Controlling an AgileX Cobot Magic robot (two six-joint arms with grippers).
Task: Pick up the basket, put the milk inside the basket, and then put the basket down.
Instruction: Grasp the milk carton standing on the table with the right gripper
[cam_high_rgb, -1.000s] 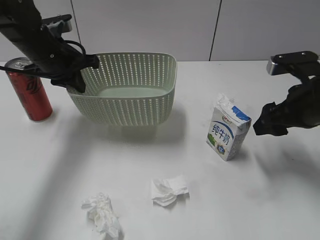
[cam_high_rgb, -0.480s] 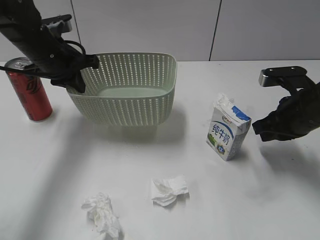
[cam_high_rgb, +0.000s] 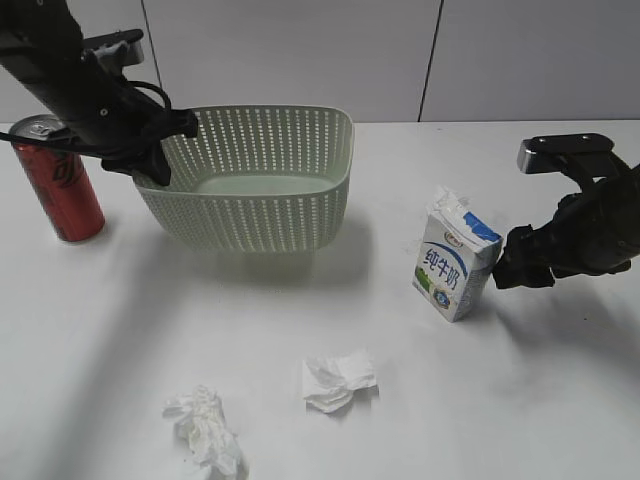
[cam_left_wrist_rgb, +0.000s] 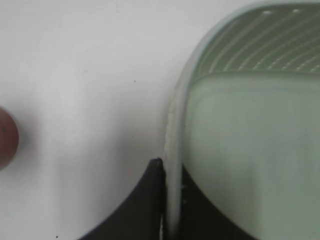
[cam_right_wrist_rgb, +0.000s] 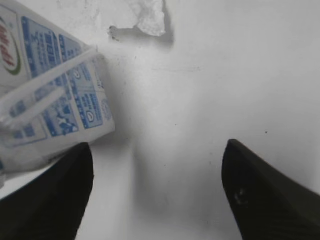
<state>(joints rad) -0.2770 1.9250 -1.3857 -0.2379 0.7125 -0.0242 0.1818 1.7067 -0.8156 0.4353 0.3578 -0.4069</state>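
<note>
The pale green basket (cam_high_rgb: 262, 180) hangs tilted, lifted off the table at its left end. My left gripper (cam_high_rgb: 150, 150) is shut on the basket's left rim; the left wrist view shows the rim (cam_left_wrist_rgb: 174, 150) pinched between the black jaws (cam_left_wrist_rgb: 170, 172). The milk (cam_high_rgb: 455, 256), a white carton with a blue top, stands on the table to the right of the basket. My right gripper (cam_high_rgb: 515, 268) is open and empty just to the right of the carton. In the right wrist view the milk (cam_right_wrist_rgb: 55, 100) lies at the upper left, beside the left jaw, outside the gap (cam_right_wrist_rgb: 157, 170).
A red soda can (cam_high_rgb: 58, 178) stands at the far left, next to my left arm; its edge shows in the left wrist view (cam_left_wrist_rgb: 6, 137). Two crumpled white tissues (cam_high_rgb: 340, 380) (cam_high_rgb: 205, 428) lie on the white table near the front.
My right gripper has moved left and down, closer to the milk carton. The left gripper and the basket have stayed still.
</note>
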